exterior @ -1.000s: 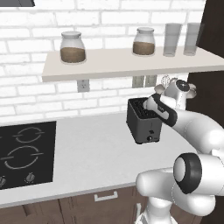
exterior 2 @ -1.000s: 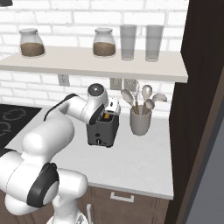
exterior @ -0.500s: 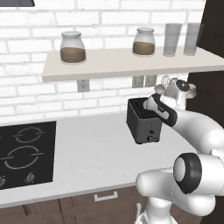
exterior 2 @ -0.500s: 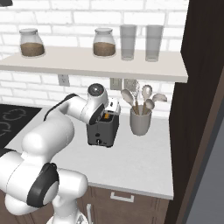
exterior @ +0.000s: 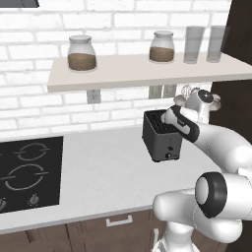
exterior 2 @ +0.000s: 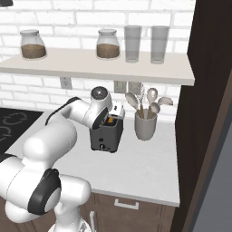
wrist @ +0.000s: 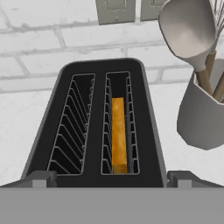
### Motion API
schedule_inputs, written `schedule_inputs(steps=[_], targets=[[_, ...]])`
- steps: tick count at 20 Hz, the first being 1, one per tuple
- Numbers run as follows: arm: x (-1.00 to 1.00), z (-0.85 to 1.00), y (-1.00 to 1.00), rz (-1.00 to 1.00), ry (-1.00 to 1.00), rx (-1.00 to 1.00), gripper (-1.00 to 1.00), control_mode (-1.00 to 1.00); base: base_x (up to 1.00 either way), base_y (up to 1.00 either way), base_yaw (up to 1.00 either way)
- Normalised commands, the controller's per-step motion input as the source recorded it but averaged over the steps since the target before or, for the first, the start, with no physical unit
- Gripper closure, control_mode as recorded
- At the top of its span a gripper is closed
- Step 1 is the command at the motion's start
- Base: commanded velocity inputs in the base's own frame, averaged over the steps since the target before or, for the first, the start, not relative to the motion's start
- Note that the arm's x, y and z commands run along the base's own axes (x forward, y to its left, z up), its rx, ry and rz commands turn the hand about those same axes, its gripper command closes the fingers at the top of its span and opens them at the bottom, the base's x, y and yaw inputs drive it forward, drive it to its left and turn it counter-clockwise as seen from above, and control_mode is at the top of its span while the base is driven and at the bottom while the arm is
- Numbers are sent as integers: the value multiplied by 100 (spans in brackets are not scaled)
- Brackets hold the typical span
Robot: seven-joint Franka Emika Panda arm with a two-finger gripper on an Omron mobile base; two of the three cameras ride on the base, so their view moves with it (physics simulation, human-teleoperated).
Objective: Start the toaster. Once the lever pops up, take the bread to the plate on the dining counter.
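Bread down in the toaster
Golden-brown bread (wrist: 119,133) sits upright in the right slot of the black toaster (wrist: 98,127) on the grey counter (exterior: 103,172); gripper (wrist: 109,178) spread wide above, holding nothing

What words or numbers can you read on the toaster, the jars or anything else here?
None: no readable words or numbers anywhere.
The toaster is plain dark, with a blank knob.
The jars have no labels.
The cooktop carries ring marks, no writing.
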Motion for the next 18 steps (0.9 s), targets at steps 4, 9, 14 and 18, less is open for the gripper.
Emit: schedule_inputs(steps=[4,9,14,18], targets=[[0,0,0,0,0,0,-100,-100,0,0,0],[0,0,0,0,0,0,-100,-100,0,0,0],[0,0,0,0,0,0,-100,-100,0,0,0],[0,0,0,0,0,0,-100,-100,0,0,0]])
